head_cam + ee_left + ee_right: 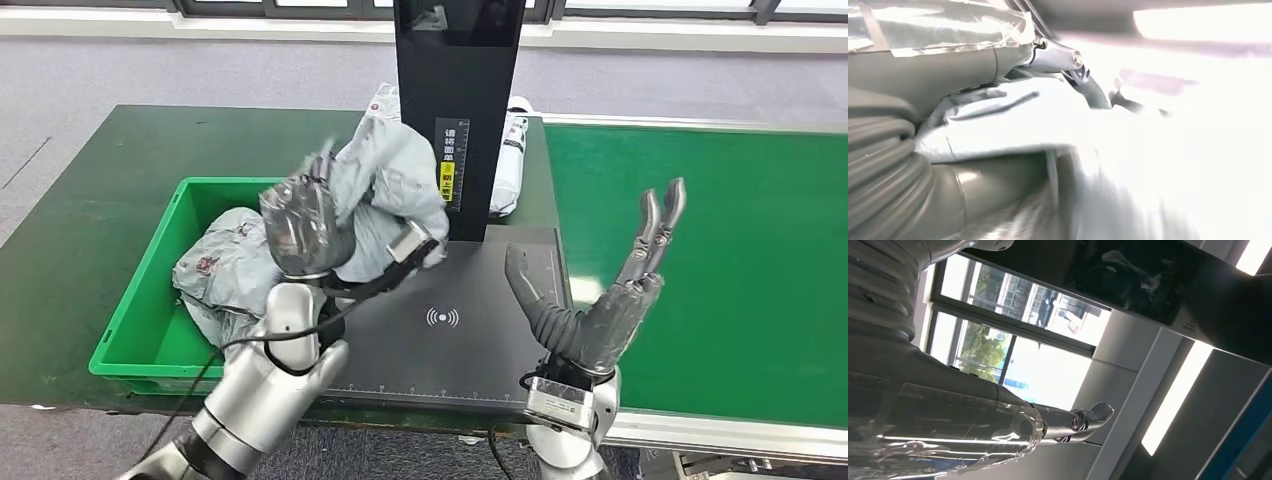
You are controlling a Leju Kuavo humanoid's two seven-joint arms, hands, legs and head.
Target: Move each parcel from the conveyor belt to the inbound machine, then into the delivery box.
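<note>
My left hand (300, 222) grips a crumpled grey parcel (395, 185), held up above the near-left part of the black inbound machine plate (470, 330) and beside the green delivery box (150, 330). In the left wrist view the pale grey parcel (1013, 120) lies pressed between the fingers (1088, 85) and the thumb. Another grey parcel (225, 265) lies inside the box. My right hand (600, 300) stands open with its fingers spread upward, at the plate's right edge next to the green conveyor belt (720, 250). A white parcel (510, 165) lies behind the machine's black post (458, 110).
The machine's upright black post rises right behind the held parcel. The green box sits on a dark green table (90, 200) to the left. In the right wrist view my open right hand (1068, 422) is raised against windows and a ceiling.
</note>
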